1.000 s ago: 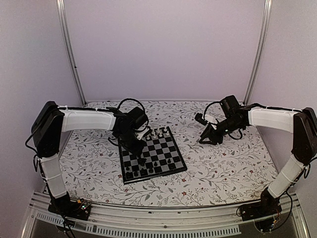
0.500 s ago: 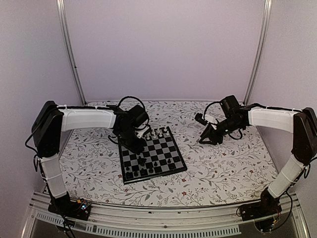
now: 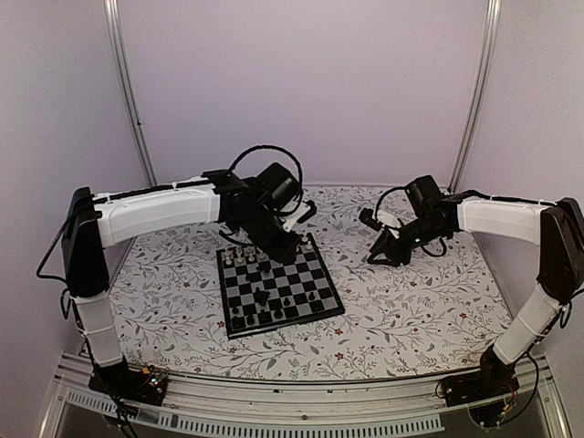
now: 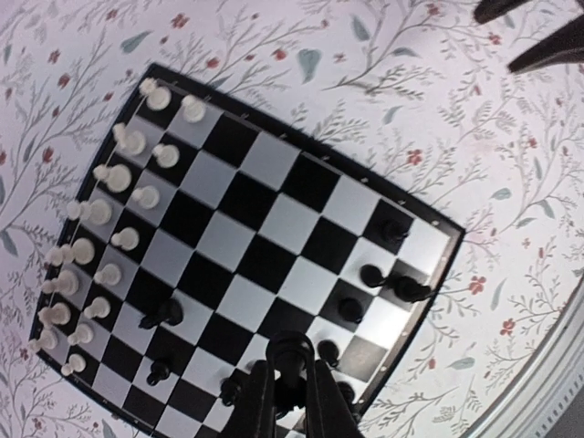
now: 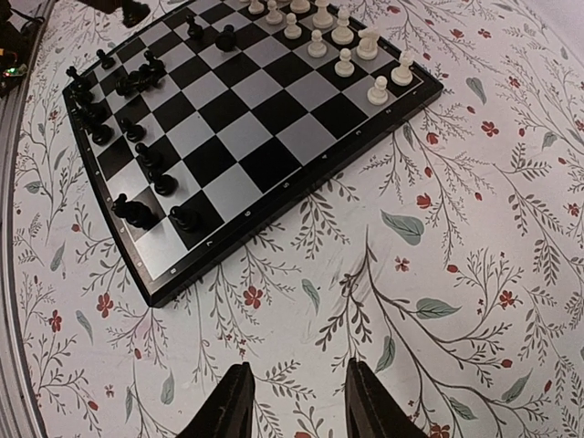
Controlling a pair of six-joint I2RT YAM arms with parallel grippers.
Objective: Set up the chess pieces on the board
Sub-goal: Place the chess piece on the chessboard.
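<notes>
The board point(image 3: 283, 322) lies at the table's middle; in the left wrist view the board point(image 4: 274, 224) is seen from above. White chess pieces point(image 4: 100, 228) stand in two rows along one edge. Black chess pieces point(image 4: 383, 274) are scattered near the opposite edge. My left gripper point(image 4: 292, 370) hangs above the board, shut on a black piece point(image 4: 292, 347). From above, the left gripper point(image 3: 285, 246) is over the board's middle. My right gripper point(image 5: 297, 406) is open over the floral cloth, right of the board point(image 5: 265, 119), with nothing between its fingers.
The floral tablecloth point(image 3: 411, 310) covers the table around the board. Two metal posts point(image 3: 128, 91) rise at the back corners. The right gripper point(image 3: 383, 254) hovers low beside the board's right side.
My left gripper has shut on a black piece, then lifted off the board and swung toward its far edge. The right arm has not moved.
</notes>
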